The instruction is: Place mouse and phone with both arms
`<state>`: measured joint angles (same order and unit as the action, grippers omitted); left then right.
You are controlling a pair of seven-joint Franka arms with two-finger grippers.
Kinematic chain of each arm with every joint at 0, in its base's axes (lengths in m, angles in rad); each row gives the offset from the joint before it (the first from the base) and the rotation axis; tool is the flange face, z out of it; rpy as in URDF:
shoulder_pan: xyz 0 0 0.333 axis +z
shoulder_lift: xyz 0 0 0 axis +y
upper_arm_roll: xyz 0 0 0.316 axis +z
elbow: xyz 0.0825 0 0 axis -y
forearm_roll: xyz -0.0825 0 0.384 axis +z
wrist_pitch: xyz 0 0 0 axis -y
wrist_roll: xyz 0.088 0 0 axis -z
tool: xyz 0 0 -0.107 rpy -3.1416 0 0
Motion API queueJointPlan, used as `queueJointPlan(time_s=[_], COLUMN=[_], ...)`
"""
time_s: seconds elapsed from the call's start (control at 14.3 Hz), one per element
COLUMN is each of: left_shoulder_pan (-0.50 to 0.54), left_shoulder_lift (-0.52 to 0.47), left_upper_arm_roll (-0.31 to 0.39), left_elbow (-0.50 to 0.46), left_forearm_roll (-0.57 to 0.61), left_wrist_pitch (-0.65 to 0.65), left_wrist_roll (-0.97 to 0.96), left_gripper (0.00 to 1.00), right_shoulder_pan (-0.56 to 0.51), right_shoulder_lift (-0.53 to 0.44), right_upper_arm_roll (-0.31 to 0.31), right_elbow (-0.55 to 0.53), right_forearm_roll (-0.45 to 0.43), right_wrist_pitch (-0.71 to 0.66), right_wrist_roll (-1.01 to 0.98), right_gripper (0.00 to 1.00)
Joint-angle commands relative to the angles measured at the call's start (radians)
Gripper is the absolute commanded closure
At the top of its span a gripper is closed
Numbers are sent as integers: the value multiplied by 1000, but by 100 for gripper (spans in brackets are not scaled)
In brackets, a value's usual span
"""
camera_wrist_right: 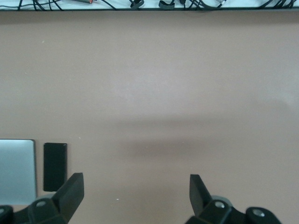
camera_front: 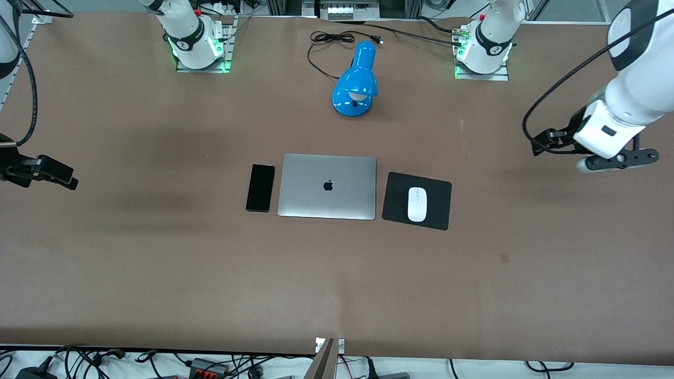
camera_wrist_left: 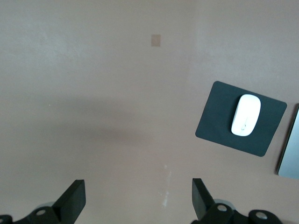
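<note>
From my remote desk, the brown surface fills the frame; mid-frame, a closed laptop separates the phone from the mouse on its black pad, apparently placed. The left gripper at right edge and right gripper at left edge hang wide, empty.

Brown desk, matte, soft shadows across it. Blue desk lamp near the bases' edge, black cord coiled beside it. Cable clutter along the camera-side edge.
</note>
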<state>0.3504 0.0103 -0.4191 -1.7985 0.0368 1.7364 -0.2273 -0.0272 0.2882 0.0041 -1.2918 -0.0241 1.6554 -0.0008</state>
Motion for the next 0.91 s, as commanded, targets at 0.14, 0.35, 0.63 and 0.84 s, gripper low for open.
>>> queueJointPlan(time_s=[0.14,0.35,0.63,0.84], left_shoulder_pan=[12,19,19,29], left_shoulder_lift=[-16,-26,-26,-26], left_upper_arm_roll=[-10,-9,-7,-6], left_elbow=[-10,-16,-9,-9], left_forearm_roll=[-17,-21,-23,-38], left_wrist_pitch=[5,2,-17,-18], left_wrist_roll=[20,58,75,75], left_gripper=[0,0,0,0], right_shoulder_pan=[33,36,36,35], right_shoulder_lift=[-78,-142,-288,-299], right_upper_arm_roll=[-44,-44,-42,-42], right_elbow=[-85,-193,-430,-455], right_forearm_roll=[-16,-16,-16,-14], right_wrist_pitch=[13,75,173,155], right_wrist_roll=[-41,-38,-28,-31], right_gripper=[0,0,0,0])
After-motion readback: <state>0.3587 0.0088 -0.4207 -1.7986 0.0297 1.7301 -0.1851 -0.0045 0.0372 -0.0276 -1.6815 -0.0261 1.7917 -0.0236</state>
